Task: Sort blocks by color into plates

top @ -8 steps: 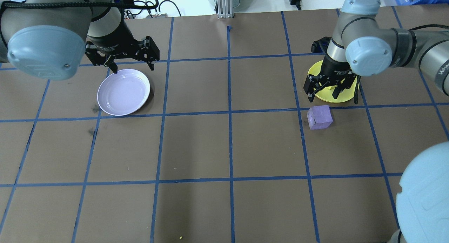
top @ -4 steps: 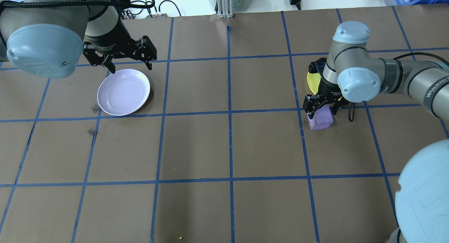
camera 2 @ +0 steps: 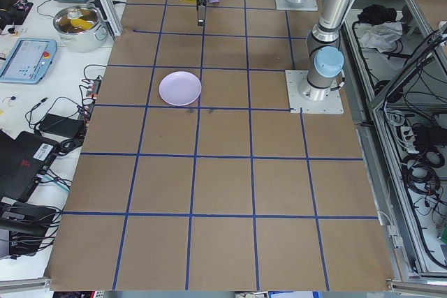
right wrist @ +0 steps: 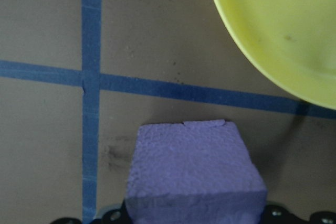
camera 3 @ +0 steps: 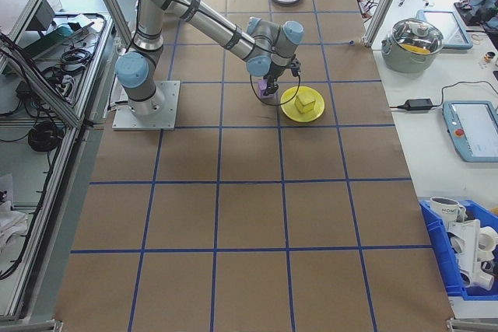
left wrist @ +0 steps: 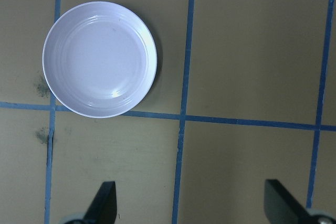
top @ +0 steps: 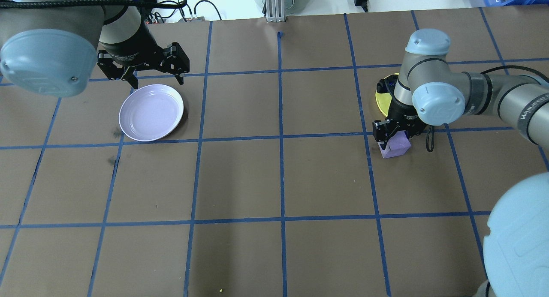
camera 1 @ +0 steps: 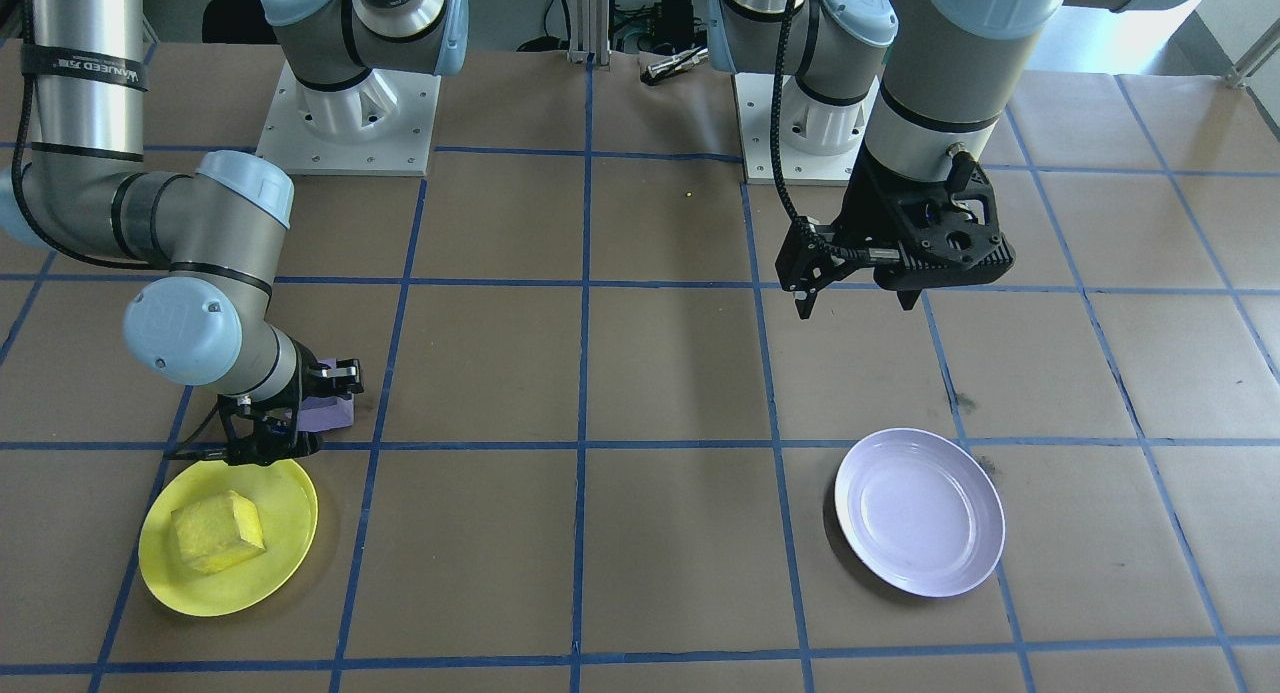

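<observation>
Front-facing view: My right fingers (camera 1: 290, 413) are low over the purple block (camera 1: 330, 410), which sits on the brown bench (camera 1: 640, 373) just beside the yellow plate (camera 1: 290, 533). The yellow block (camera 1: 217, 531) lies inside that plate, so by my judgement half the sort is done. My left fingers (camera 1: 855, 301) hang spread wide above bare bench, apart from the lavender plate (camera 1: 920, 511), which holds nothing.

Overhead view: My right fingers (top: 396, 136) straddle the purple block (top: 396, 146). It touches the bench, not lifted. The yellow plate (top: 383, 99) is mostly hidden by my right arm. The lavender plate (top: 151, 112) lies well apart, on the other side, near my left fingers (top: 156, 76).

Left-end view: Everything is small here. The lavender plate (camera 2: 180, 88) is plain; my far arm is at the top edge.

Right-end view: The yellow block (camera 3: 303, 101) shows in the yellow plate (camera 3: 292, 110); the purple block (camera 3: 268, 88) is just beside it under my near arm.

Left wrist view: Two dark fingertips (left wrist: 102, 203) stand wide apart, gripping nothing, with the glossy, pale lavender plate (left wrist: 100, 59) beyond.

Right wrist view: The purple block (right wrist: 194, 174) fills the lower frame: a rough, foam-like cube, upright, one small notch on its far top edge. I cannot tell whether my fingers have closed on it.

Left to do: carry the purple block across to the lavender plate.
</observation>
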Robot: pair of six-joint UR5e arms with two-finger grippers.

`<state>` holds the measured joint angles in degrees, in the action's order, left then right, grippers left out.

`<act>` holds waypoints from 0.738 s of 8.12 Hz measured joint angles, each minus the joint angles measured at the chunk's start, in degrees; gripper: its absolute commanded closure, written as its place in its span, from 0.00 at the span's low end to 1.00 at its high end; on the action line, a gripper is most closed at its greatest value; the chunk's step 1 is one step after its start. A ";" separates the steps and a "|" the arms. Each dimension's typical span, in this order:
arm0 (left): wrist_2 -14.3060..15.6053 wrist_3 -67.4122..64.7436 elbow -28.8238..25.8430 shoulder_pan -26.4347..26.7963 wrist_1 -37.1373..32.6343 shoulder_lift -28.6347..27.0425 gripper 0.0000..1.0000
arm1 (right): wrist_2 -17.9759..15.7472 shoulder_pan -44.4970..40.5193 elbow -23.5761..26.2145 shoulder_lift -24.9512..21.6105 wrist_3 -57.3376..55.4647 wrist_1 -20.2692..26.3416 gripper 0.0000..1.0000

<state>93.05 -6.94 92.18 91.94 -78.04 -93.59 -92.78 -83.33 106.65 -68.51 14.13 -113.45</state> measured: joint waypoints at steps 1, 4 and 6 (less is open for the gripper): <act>0.02 0.00 0.00 0.00 -0.36 0.20 0.00 | 1.93 -0.63 -1.33 -0.91 -2.25 2.35 0.59; -0.07 0.04 0.02 0.00 -0.89 0.29 0.00 | 8.23 -11.23 -5.99 -2.03 -20.54 4.59 0.49; -0.07 0.05 0.00 -0.01 -0.91 0.47 0.00 | 11.99 -20.30 -10.53 -0.27 -31.74 4.52 0.36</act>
<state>92.98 -6.89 92.17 91.93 -78.95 -93.12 -80.79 -103.63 96.12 -68.78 -17.62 -108.92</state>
